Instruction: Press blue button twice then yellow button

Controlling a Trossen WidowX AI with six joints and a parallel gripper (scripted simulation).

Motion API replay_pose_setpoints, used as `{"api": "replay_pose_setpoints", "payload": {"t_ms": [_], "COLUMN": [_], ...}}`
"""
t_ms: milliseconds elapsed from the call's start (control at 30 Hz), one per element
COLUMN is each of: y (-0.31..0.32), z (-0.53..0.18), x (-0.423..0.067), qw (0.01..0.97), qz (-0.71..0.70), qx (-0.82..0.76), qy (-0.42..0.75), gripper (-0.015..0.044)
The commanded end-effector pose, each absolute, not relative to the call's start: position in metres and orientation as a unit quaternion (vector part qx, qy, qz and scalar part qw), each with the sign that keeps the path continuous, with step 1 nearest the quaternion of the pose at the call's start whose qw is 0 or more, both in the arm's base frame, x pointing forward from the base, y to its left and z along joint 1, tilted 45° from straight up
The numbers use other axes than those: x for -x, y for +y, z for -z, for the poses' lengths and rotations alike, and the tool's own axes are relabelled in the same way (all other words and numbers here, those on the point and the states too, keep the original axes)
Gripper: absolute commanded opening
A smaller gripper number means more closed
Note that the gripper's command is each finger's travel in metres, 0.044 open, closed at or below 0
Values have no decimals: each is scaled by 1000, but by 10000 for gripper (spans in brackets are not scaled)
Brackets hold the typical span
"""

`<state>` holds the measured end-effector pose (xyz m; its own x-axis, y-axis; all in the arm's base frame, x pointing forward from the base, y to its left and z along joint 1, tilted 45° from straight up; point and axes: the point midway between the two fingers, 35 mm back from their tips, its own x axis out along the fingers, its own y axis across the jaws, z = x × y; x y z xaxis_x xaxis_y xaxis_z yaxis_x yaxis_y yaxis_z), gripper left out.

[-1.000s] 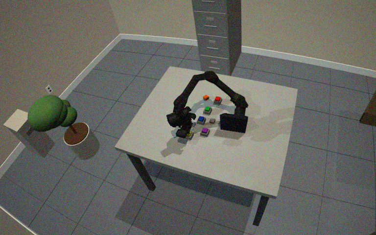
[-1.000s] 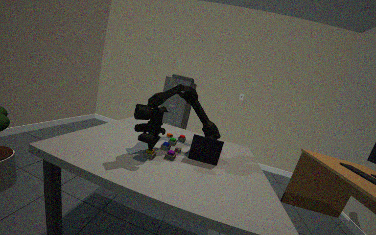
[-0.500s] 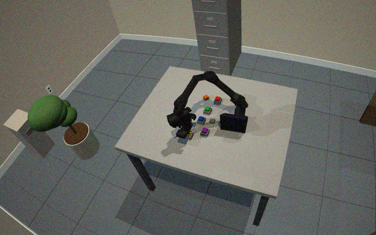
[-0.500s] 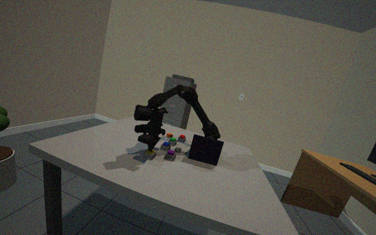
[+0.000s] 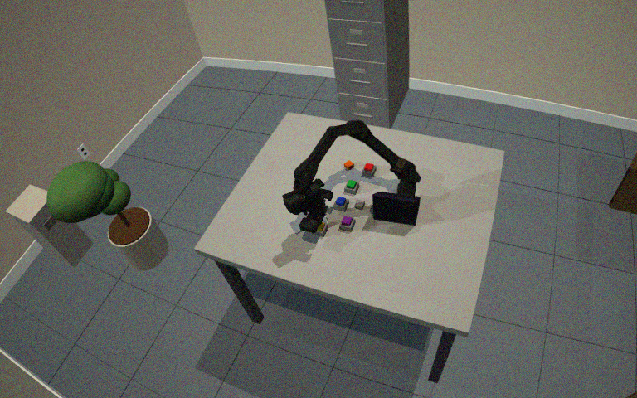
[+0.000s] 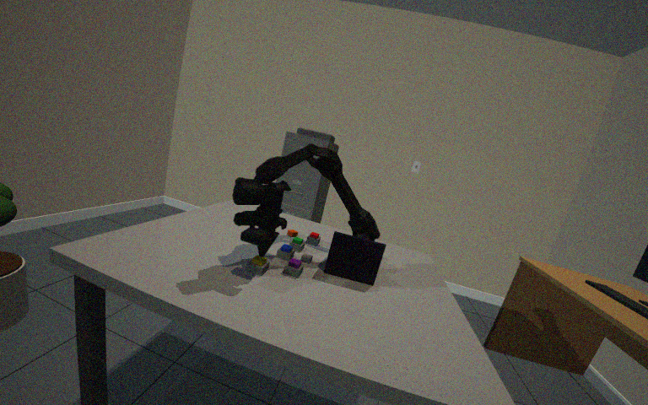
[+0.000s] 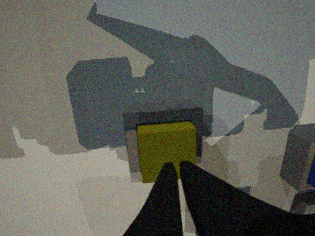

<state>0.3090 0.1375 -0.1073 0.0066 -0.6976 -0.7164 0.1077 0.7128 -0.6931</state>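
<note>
Claw (image 7: pixel 173 172), pinched narrow and holding nothing, rests its tips on the yellow button (image 7: pixel 167 147).

buttons (image 5: pixel 351 186): five; grey block (image 5: pixel 359 204): one; arm (image 5: pixel 328 140): one

claw (image 7: pixel 175 169) tips apparently on the yellow button (image 7: pixel 167 149), blue button (image 6: pixel 286 248) just behind, both on the table (image 6: pixel 334 324)

Top cam sits high, angled down on the whole counter (image 5: pixel 263 196) and floor. Exterior one's low and off to the side, facing the wall. Wrist cam's super close above the yellow button (image 7: pixel 165 147), which all three share.
</note>
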Motion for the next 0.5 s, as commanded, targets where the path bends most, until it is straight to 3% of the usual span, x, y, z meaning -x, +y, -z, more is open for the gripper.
{"api": "replay_pose_setpoints", "payload": {"t_ms": [0, 67, 267, 467], "y": [151, 151, 192, 193], "z": [96, 96, 54, 52], "x": [-311, -311, -265, -263], "qw": [677, 677, 676, 676], "qz": [296, 296, 295, 295], "qx": [225, 225, 224, 225], "qy": [635, 635, 637, 637], "gripper": [20, 20, 178, 335]}}
